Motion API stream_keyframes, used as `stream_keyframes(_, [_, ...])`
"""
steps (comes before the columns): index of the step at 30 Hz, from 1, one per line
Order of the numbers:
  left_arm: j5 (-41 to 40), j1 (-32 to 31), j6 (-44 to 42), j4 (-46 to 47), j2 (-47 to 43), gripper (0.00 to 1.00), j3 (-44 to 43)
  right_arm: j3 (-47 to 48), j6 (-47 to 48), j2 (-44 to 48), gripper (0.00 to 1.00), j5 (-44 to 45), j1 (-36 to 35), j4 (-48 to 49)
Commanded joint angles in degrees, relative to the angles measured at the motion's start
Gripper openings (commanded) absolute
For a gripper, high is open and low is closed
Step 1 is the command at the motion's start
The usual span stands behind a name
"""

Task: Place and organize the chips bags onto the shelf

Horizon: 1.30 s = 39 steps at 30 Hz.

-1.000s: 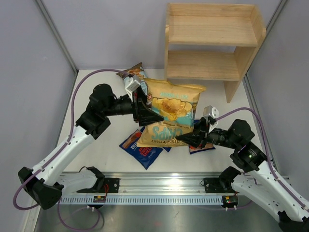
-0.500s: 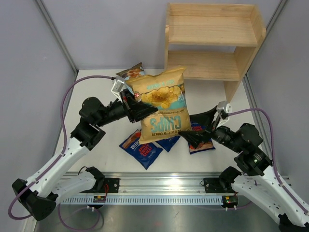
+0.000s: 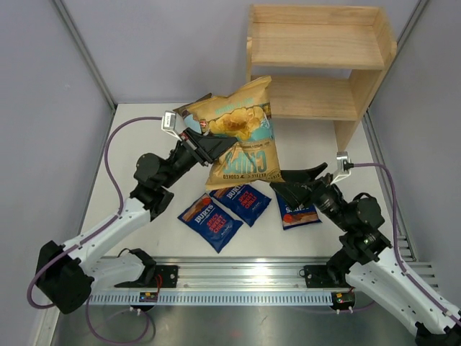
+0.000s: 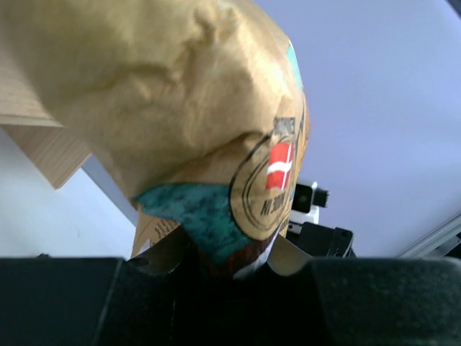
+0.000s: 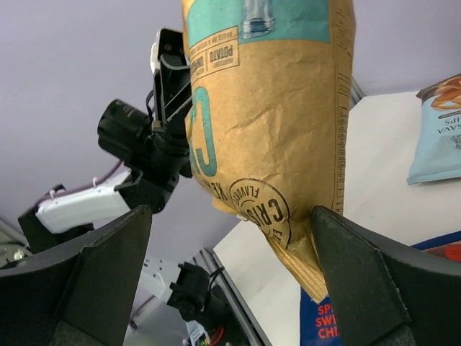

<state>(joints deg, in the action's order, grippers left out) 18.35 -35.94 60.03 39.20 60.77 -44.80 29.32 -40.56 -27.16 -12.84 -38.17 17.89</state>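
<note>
- In the top view, the left gripper (image 3: 207,148) is closed narrowly on the left edge of the yellow-gold bag (image 3: 241,137). The bag is held in the air just in front of the shelf (image 3: 317,65).
- The right gripper (image 3: 297,184) is spread wide and nothing is held by it. Three dark blue bags (image 3: 211,222) lie flat on the table (image 3: 310,140), in front of the shelf.
- In the left wrist view, a corner of the yellow-gold bag (image 4: 180,94) is pinched between the nearly closed jaws of the left gripper (image 4: 230,263).
- In the right wrist view, the right gripper (image 5: 230,213) is seen wide open. The yellow-gold bag (image 5: 266,122) hangs between its fingers (image 5: 86,288) and is gripped by neither.
- A second ago the bag was lower and farther from the shelf, with the right gripper closed on its lower edge. That grip has since been released and the bag lifted towards the shelf.
</note>
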Motion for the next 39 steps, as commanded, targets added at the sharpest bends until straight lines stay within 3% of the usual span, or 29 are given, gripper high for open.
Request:
stream_keyframes(1, [-5.2, -2.1, 5.9, 16.4, 1.1, 0.17, -1.8, 0.1, -8.2, -2.2, 0.99, 1.1, -0.4, 6.0])
stream_keyframes(3, [-8.0, -2.6, 5.3, 15.3, 0.5, 0.16, -1.3, 0.8, -8.5, -0.7, 0.99, 12.8, -0.4, -3.2])
stream_keyframes(5, [-9.3, -2.6, 4.4, 13.5, -0.3, 0.16, -1.3, -1.3, -7.4, 3.3, 0.99, 21.8, -0.4, -5.1])
stream_keyframes(8, [-12.1, -2.7, 3.2, 9.9, -1.7, 0.16, -1.2, -3.3, -6.0, 7.9, 0.99, 25.0, -0.4, -6.2])
stream_keyframes(13, [-15.5, -3.1, 4.8, 10.3, -2.2, 0.15, -0.5, -4.2, -3.0, 8.4, 0.99, 18.4, -0.4, -5.2])
stream_keyframes(19, [-16.8, -5.6, 7.6, 11.8, 0.5, 0.15, -1.6, -6.9, -5.0, 1.4, 0.99, 1.9, -0.3, 14.3])
stream_keyframes(23, [-15.0, -8.2, 10.0, 14.3, 4.5, 0.15, -3.0, -5.3, -5.3, -3.2, 0.99, 0.3, -0.4, 20.0])
stream_keyframes(32, [-11.4, -10.6, 13.4, 18.7, 9.9, 0.13, -3.5, -2.3, -6.7, -10.0, 0.99, 2.4, -0.4, 23.3])
stream_keyframes(33, [-10.7, -10.6, 13.6, 19.2, 10.6, 0.13, -3.4, -2.4, -6.8, -9.8, 0.98, 3.5, -0.4, 23.2])
stream_keyframes(36, [-8.6, -10.6, 14.6, 21.3, 11.4, 0.15, -2.4, -3.4, -7.6, -8.7, 0.69, 11.2, -0.4, 21.5])
stream_keyframes(37, [-8.2, -10.6, 14.8, 22.6, 11.7, 0.17, -2.0, -4.4, -7.4, -8.4, 0.54, 14.8, -0.4, 21.6])
stream_keyframes(39, [-7.5, -10.6, 14.2, 23.2, 11.8, 0.28, -0.8, -5.1, -7.2, -8.5, 0.44, 17.0, -0.4, 22.3])
